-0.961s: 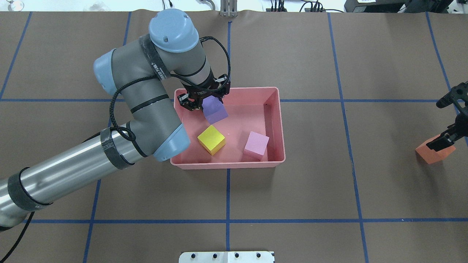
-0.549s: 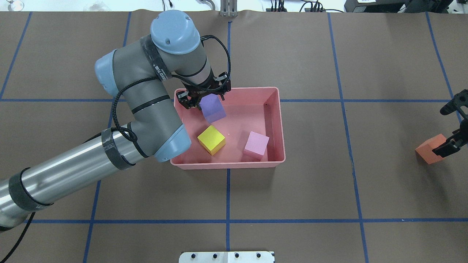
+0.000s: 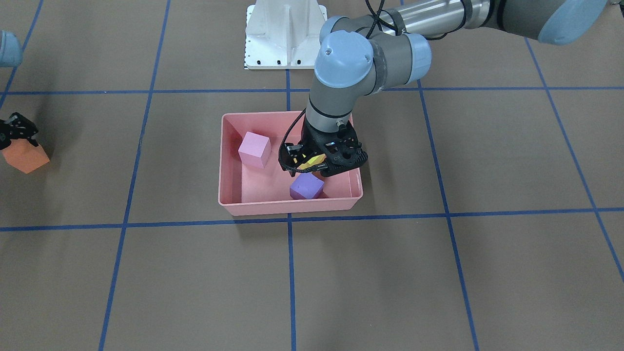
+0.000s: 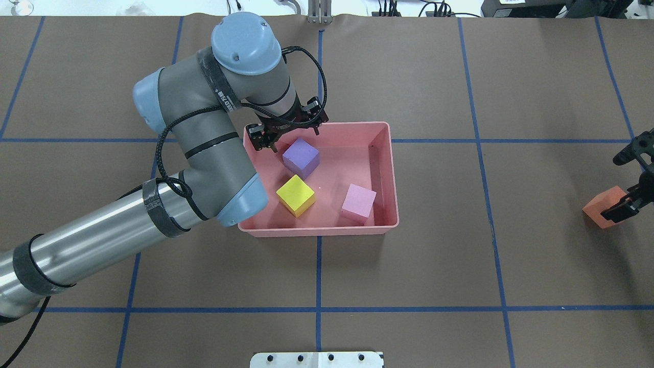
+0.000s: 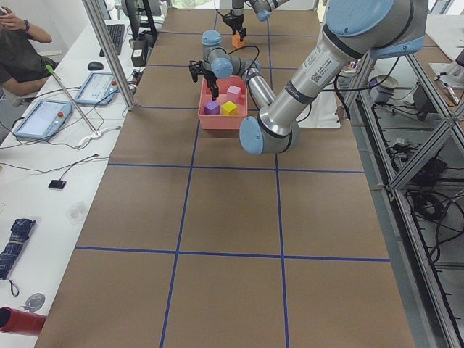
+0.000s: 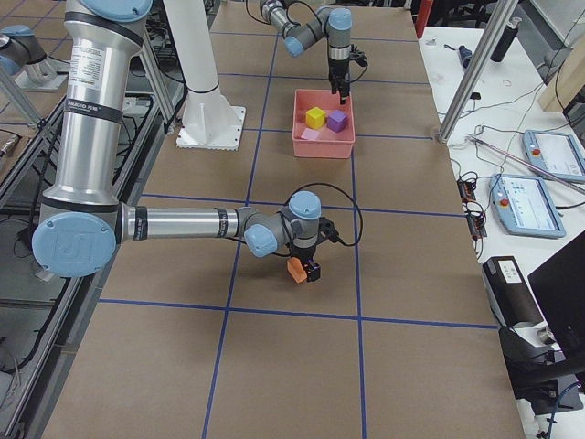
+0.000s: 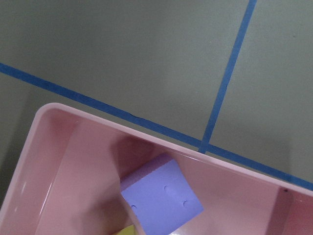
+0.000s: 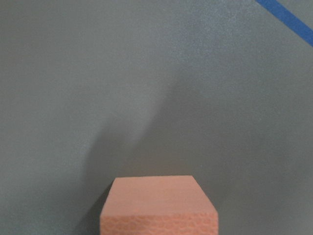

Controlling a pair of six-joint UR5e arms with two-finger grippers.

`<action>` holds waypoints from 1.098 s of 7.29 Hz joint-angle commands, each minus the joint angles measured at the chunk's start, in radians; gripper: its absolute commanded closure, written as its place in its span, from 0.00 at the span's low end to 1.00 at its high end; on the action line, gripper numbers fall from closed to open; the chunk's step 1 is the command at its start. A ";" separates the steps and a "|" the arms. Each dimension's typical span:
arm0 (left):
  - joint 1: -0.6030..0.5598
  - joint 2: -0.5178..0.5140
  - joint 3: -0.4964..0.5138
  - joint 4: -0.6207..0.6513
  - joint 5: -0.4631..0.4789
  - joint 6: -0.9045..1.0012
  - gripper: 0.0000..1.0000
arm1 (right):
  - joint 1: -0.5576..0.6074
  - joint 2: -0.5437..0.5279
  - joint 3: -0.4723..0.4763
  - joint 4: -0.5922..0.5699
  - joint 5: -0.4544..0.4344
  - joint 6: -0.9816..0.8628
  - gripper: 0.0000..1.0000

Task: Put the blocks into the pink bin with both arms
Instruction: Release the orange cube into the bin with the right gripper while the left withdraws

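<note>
**Purple cube released from the left jaws, now lying in the bin**

- Left gripper (image 4: 291, 134): its jaws, which clasped the small purple foam cube (image 4: 301, 157) half a second ago, now stand wide apart and empty. It hangs over the far left corner of the bin.
- Purple cube: apart from the fingers, on the floor of the rectangular salmon-pink plastic bin (image 4: 317, 231), close to that far left corner.
- Small yellow foam cube (image 4: 295, 194): on the bin floor, just beside the purple one on the robot's side.
- Small light pink foam cube (image 4: 358, 203): on the bin floor, near the right wall.
- Right gripper (image 4: 621, 186): jaws spread wide, one finger overlapping the orange cube. It has drawn slightly toward the table's right end.
- Small orange foam cube (image 4: 599, 213): on the brown paper-covered table (image 4: 460, 255), well apart from the bin.
</note>
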 commanded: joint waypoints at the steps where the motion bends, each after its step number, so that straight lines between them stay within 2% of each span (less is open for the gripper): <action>1: 0.000 0.000 -0.008 0.001 0.000 0.000 0.00 | 0.001 0.000 -0.004 0.002 0.023 0.000 0.99; 2: -0.010 0.004 -0.031 0.001 0.000 0.001 0.00 | 0.001 0.002 0.000 0.002 0.041 0.000 1.00; 3: -0.031 0.039 -0.105 0.002 -0.008 0.010 0.00 | 0.001 0.006 0.012 -0.001 0.080 0.003 1.00; 4: -0.055 0.138 -0.216 0.004 -0.023 0.048 0.00 | 0.044 0.044 0.020 -0.019 0.157 0.078 1.00; 5: -0.080 0.279 -0.338 0.004 -0.045 0.149 0.00 | 0.059 0.092 0.040 -0.021 0.179 0.212 1.00; 6: -0.101 0.415 -0.427 -0.002 -0.045 0.229 0.00 | 0.059 0.183 0.052 -0.037 0.183 0.397 1.00; 7: -0.137 0.511 -0.480 -0.004 -0.048 0.310 0.00 | 0.029 0.278 0.083 -0.094 0.181 0.558 1.00; 8: -0.189 0.574 -0.490 -0.004 -0.095 0.410 0.00 | -0.009 0.375 0.130 -0.192 0.171 0.680 1.00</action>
